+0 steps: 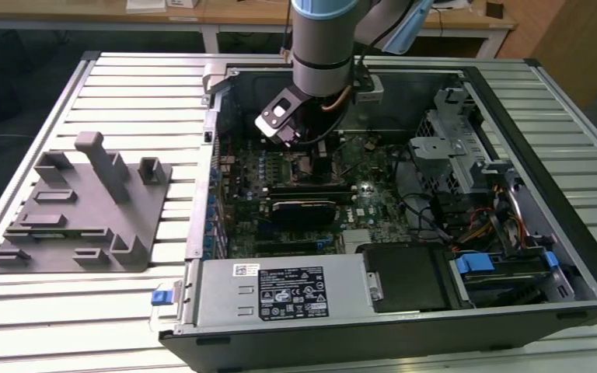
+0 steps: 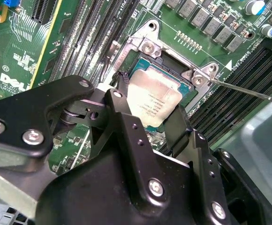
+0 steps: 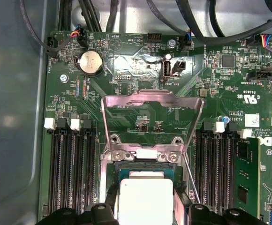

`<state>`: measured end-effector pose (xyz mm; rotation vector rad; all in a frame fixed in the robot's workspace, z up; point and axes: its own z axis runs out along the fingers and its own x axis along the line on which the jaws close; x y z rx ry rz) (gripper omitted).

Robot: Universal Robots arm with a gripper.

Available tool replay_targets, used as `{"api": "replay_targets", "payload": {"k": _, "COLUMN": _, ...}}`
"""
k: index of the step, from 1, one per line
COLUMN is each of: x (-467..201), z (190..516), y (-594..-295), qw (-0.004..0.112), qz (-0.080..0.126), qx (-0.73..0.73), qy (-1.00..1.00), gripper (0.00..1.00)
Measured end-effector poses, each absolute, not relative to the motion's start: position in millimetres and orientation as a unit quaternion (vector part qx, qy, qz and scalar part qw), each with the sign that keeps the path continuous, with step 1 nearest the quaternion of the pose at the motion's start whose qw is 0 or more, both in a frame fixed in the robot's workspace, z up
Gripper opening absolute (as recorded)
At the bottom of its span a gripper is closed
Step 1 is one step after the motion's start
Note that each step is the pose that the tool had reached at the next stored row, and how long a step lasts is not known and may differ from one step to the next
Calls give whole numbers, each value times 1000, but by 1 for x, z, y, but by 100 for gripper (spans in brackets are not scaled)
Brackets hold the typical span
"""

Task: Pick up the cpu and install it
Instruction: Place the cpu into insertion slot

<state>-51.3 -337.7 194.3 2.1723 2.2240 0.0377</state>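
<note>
A: Where is the cpu (image 2: pixel 154 96)?

B: Between the fingers (image 2: pixel 126 119) of the gripper (image 2: pixel 149 104); they are closed on two opposite edges of it, with its silver top facing up.

A: And under it?

B: The socket (image 2: pixel 172 76); in both wrist views the cpu sits square to the frame and inside its outline; whether it is fully seated or a shade above, I cannot tell.

A: The load plate (image 3: pixel 152 99)?

B: Swung open, clear of the cpu; a thin lever (image 2: pixel 248 91) runs out from the socket's corner across the memory slots (image 2: pixel 234 108).

A: The wider scene?

B: In the exterior view the arm (image 1: pixel 319 39) reaches down into the open case (image 1: pixel 403 342), which lies on a slatted table (image 1: pixel 133 85); a grey fixture block (image 1: pixel 81 210) sits on the table at the exterior view's left, well apart from the gripper.
</note>
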Motion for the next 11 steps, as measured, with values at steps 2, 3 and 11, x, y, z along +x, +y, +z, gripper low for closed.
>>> {"api": "replay_targets", "payload": {"k": 2, "x": -51, "z": 194, "y": -338, "qw": 16, "qz": 12, "qx": 699, "qy": 715, "gripper": 55}}
{"api": "replay_targets", "payload": {"k": 3, "x": -51, "z": 194, "y": -338, "qw": 16, "qz": 12, "qx": 699, "qy": 715, "gripper": 55}}
{"api": "replay_targets", "payload": {"k": 11, "x": -51, "z": 194, "y": -338, "qw": 16, "qz": 12, "qx": 699, "qy": 715, "gripper": 62}}
